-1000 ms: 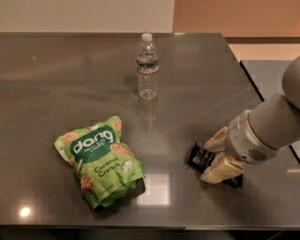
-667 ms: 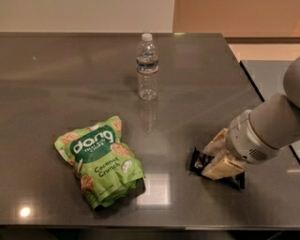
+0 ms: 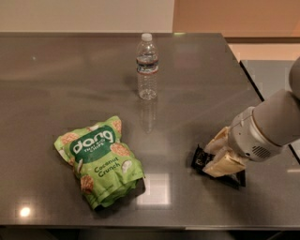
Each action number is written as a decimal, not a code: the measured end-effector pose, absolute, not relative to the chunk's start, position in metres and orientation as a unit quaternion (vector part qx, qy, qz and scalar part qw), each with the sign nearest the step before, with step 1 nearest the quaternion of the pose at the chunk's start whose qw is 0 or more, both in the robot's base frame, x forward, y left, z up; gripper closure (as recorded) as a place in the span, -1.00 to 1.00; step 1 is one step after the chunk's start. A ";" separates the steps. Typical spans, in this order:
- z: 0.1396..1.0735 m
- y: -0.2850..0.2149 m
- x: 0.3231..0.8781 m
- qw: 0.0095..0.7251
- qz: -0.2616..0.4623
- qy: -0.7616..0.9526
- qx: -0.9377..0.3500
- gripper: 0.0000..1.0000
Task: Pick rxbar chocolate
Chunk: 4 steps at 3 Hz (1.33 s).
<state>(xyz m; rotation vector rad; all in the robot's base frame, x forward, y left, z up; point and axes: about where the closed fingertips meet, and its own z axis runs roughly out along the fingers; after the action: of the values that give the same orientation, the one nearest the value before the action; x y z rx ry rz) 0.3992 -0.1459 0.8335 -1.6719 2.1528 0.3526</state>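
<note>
A green bag (image 3: 101,161) is laid front-left on the surface (image 3: 56,84); a bottle (image 3: 147,65) is stood upright well behind. The gripper (image 3: 220,156) is held low at right.

The gripper (image 3: 209,159) is seen low over the right part of a dark grey, glossy surface (image 3: 70,70), near its front edge. Left of the gripper, a pale square reflection (image 3: 154,190) and a small bright spot (image 3: 24,212) are mirrored. Far behind the gripper, a cream wall (image 3: 84,14) is joined by an orange-tan panel (image 3: 234,16).
</note>
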 end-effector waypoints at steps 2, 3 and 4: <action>0.892 -0.143 0.411 0.202 0.142 0.763 -0.597 1.00; 0.919 -0.142 0.418 0.208 0.143 0.757 -0.603 1.00; 0.938 -0.143 0.425 0.215 0.146 0.752 -0.606 1.00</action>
<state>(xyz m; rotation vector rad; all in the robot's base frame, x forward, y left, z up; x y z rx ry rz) 0.4252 -0.1430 0.9383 -1.6802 2.0864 0.4049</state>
